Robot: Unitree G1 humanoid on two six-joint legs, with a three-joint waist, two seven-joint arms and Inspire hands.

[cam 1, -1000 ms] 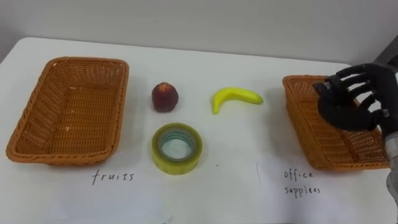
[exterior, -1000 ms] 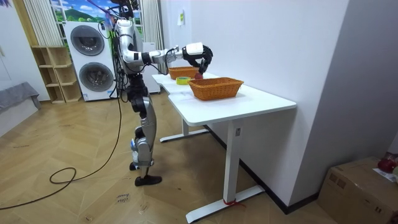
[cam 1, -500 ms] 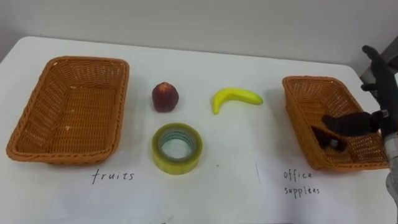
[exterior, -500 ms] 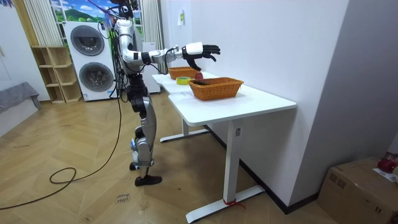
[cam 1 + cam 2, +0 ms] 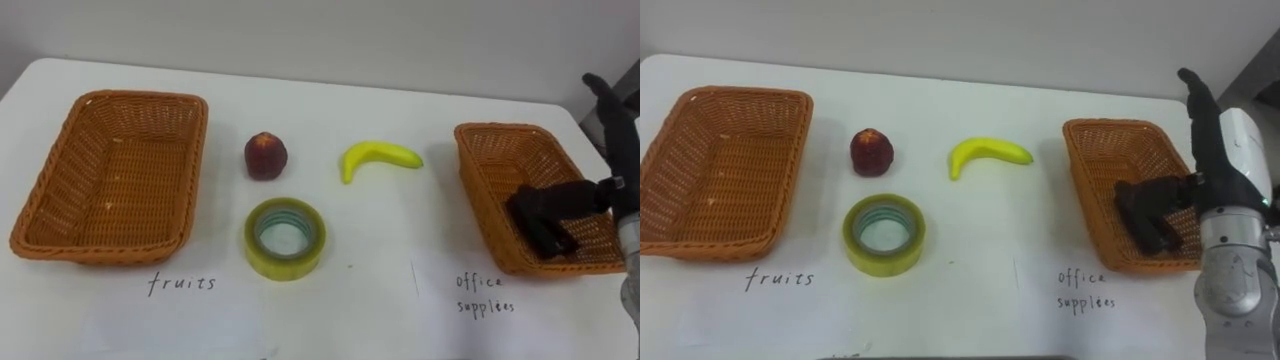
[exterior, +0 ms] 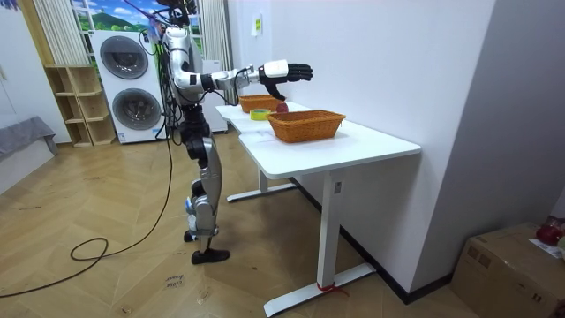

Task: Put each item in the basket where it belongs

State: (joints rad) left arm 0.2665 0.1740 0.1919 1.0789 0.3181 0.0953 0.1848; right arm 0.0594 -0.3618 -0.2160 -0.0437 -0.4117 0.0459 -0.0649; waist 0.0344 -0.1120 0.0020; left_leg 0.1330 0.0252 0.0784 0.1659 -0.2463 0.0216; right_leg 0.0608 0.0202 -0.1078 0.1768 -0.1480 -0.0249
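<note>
My right hand (image 5: 612,140) is open over the right wicker basket (image 5: 472,185), its fingers straight up and its thumb stretched left across the basket. A dark object (image 5: 545,235) lies inside that basket just under the thumb, free of the fingers. On the white table (image 5: 400,260) between the baskets lie a red round fruit (image 5: 266,155), a yellow banana (image 5: 378,157) and a yellowish tape roll (image 5: 285,238). The left wicker basket (image 5: 192,165) has nothing in it. In the room view I stand upright at the table's side with the right hand (image 6: 287,72) held out above it.
Handwritten labels are on the tabletop in front of each basket. The table's back edge runs along a white wall (image 5: 320,40). In the room view, washing machines (image 6: 128,84) and a wooden shelf (image 6: 75,106) stand behind me.
My right hand, shut on the dark object above the right basket a second ago, has opened. The object has dropped into the basket. The fruit and tape have not moved.
</note>
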